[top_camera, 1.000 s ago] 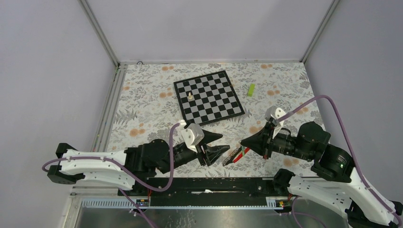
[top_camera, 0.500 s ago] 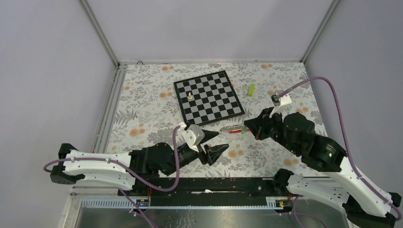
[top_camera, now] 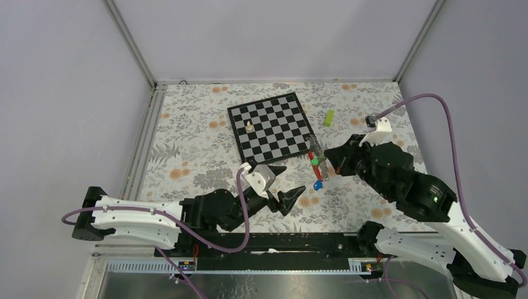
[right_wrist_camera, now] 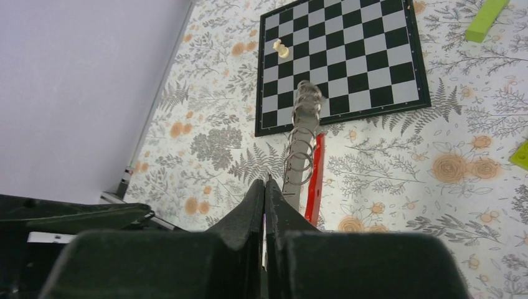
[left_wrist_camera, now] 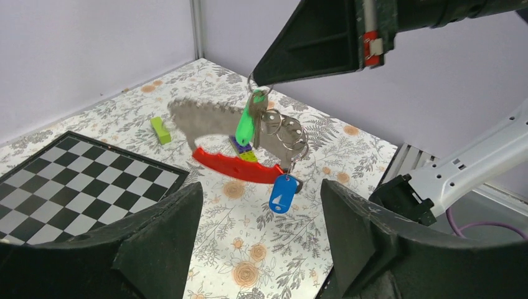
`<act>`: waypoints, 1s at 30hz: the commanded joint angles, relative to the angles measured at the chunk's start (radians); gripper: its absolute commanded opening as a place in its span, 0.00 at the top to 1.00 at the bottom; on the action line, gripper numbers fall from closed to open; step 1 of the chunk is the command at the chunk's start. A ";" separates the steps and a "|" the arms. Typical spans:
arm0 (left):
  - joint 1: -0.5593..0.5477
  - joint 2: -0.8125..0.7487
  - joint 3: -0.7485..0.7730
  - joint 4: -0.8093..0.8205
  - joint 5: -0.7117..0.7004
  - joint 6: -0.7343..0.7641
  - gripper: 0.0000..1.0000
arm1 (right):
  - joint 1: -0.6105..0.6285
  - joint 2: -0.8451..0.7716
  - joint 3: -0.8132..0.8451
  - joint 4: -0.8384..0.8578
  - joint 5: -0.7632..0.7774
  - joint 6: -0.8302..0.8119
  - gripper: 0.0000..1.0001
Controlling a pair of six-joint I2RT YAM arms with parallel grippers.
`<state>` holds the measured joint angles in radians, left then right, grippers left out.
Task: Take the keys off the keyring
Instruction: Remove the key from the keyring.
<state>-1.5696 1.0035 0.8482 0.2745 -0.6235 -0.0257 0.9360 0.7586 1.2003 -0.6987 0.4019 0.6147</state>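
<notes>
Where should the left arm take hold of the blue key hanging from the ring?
Take the blue key by its head, coming from below with the open left gripper. It hangs lowest from the keyring pinched in the right gripper, below the red strap and green key, so probably nothing else gets caught.

We see two matching arms. The left arm (top_camera: 134, 221) and the right arm (top_camera: 429, 251) wear glossy white shells on their near links and bulky matte black housings farther out. A purple cable (top_camera: 241, 202) runs along the left arm, and a second purple cable (top_camera: 428, 96) along the right. The left gripper (top_camera: 292, 179) has broad black wedge fingers (left_wrist_camera: 155, 240). The right gripper (left_wrist_camera: 264, 75) narrows to a black point. A green light (top_camera: 438, 199) glows on the right arm.
</notes>
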 commanded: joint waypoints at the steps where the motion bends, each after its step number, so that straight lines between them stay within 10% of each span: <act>1: 0.002 -0.031 -0.056 0.139 -0.038 -0.009 0.24 | 0.004 -0.039 -0.001 0.074 0.034 0.076 1.00; 30: 0.002 -0.072 -0.097 0.329 -0.024 0.095 0.20 | 0.005 -0.088 0.007 0.085 0.292 0.478 1.00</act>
<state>-1.5692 0.9665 0.7174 0.5327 -0.6418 0.0536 0.9360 0.6739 1.1587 -0.6460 0.6220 1.0691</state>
